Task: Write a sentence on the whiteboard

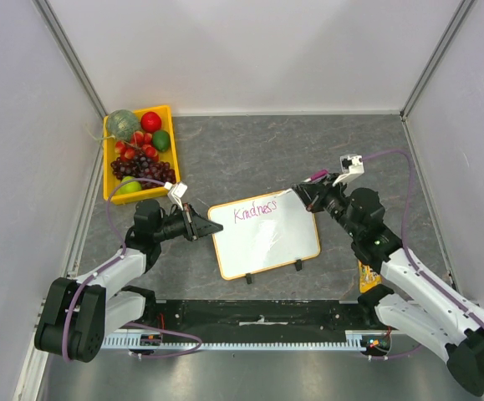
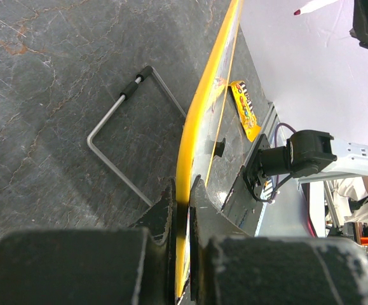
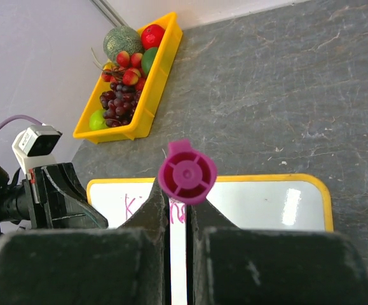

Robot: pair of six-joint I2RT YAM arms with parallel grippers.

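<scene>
Left gripper (image 2: 182, 194) pinches the whiteboard (image 1: 268, 244) edge; the sentence (image 1: 254, 210) stops at "Kindness", so the right gripper (image 3: 177, 204), clamping the marker (image 3: 187, 171), should write "is".

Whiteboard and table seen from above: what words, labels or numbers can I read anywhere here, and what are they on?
"Kindness": pink handwriting along the top of the whiteboard, the only word on it.
Yellow packet lying past the board: it carries print, but too blurred to read.
Pink marker: no readable label shows.
Nothing else is legible.
</scene>
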